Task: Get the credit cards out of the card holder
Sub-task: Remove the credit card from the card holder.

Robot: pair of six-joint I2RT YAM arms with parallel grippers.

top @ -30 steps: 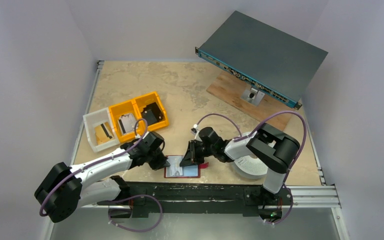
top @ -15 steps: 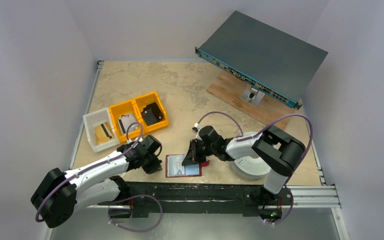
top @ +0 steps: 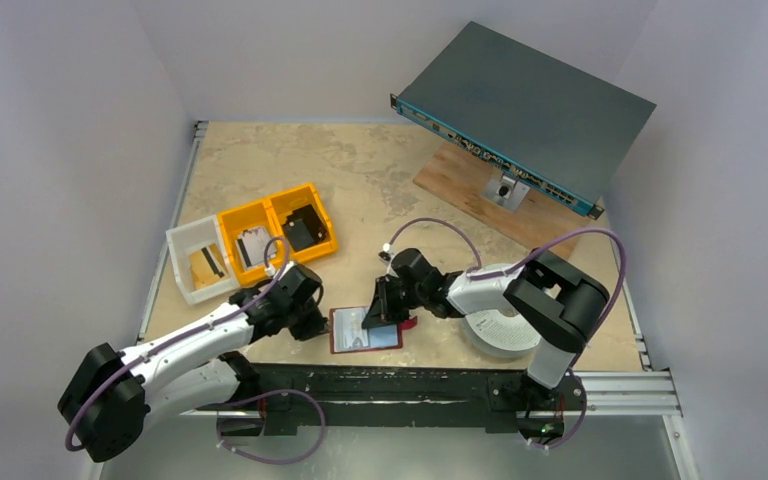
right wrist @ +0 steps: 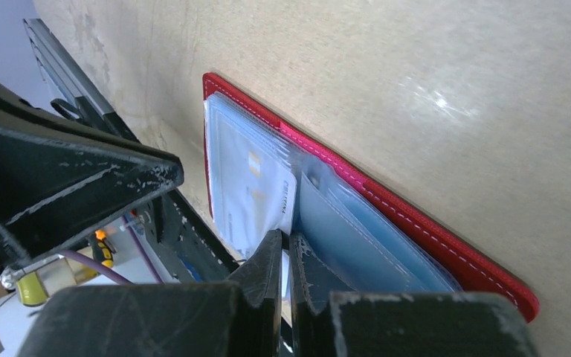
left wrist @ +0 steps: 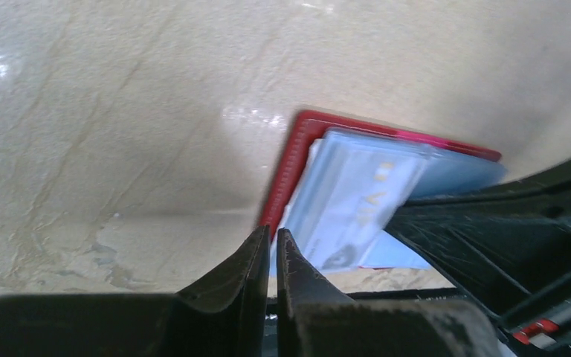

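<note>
The dark red card holder (top: 340,340) lies open near the table's front edge, its pale blue sleeves up (right wrist: 372,238). A whitish credit card (left wrist: 349,201) lies inside its clear sleeve, also in the right wrist view (right wrist: 249,186). My right gripper (top: 380,318) (right wrist: 286,245) is shut, with the card's edge pinched between its tips. My left gripper (top: 318,325) (left wrist: 273,239) sits at the holder's left red edge (left wrist: 290,167), shut to a thin slit with nothing in it. A golden-yellow credit card (top: 207,265) lies in the white bin (top: 182,250).
A yellow double bin (top: 332,238) with a silvery part and a black block stands at the left. A white tape roll (top: 500,332) sits right of the holder. A grey rack unit (top: 525,105) rests on a wooden board (top: 460,185) at the back right. The black front rail (top: 410,380) runs just below the holder.
The holder has stayed in about the same place. My left gripper backed off to the left, then returned to its edge. My right gripper's jaws have closed over the holder.
</note>
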